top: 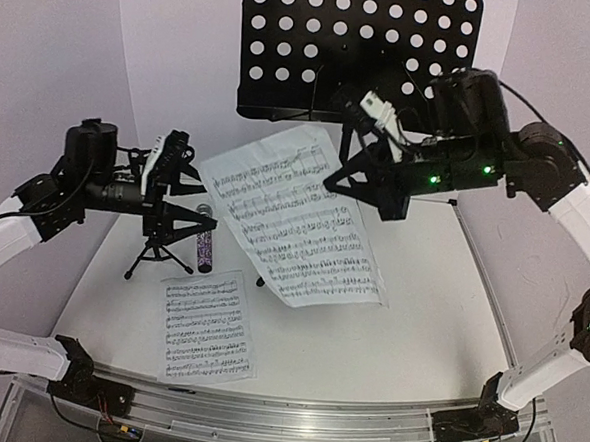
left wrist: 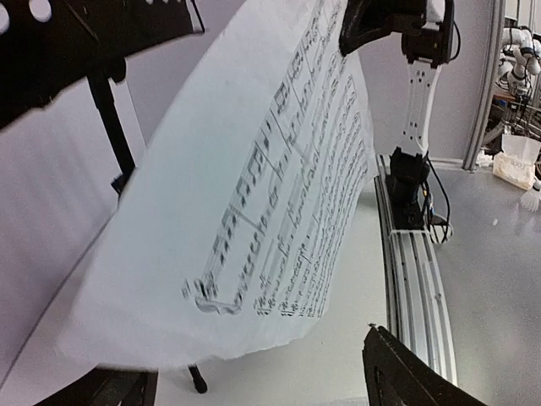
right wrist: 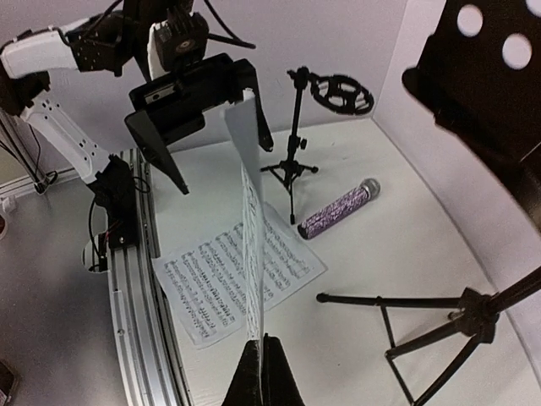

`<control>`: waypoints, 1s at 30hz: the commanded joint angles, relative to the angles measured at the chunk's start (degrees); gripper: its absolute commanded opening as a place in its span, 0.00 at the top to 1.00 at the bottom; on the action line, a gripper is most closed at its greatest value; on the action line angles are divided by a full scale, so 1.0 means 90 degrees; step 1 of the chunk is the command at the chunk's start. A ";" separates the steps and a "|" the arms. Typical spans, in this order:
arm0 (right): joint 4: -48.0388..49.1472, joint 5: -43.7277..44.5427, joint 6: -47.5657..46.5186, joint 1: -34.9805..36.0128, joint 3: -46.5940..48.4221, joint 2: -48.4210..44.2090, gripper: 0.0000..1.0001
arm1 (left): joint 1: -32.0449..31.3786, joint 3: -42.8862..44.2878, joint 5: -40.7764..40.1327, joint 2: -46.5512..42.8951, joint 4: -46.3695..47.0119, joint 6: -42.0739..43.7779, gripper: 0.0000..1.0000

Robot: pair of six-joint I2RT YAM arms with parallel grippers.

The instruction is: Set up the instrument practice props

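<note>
My right gripper is shut on the upper right edge of a white music sheet and holds it in the air below the black perforated music stand desk. The right wrist view shows this sheet edge-on in the shut right gripper. My left gripper is open at the sheet's left edge. In the left wrist view the sheet hangs just ahead of the open gripper. The second sheet lies flat. The glittery microphone lies beside the small mic stand.
The music stand's tripod legs spread over the table behind the held sheet. An aluminium rail runs along the table's near edge. White walls close the back and sides.
</note>
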 commanded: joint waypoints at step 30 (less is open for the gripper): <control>0.1862 0.0195 -0.0490 -0.0003 0.3214 0.1418 1.00 | -0.0045 0.2906 0.1193 0.1097 0.1227 -0.3306 0.99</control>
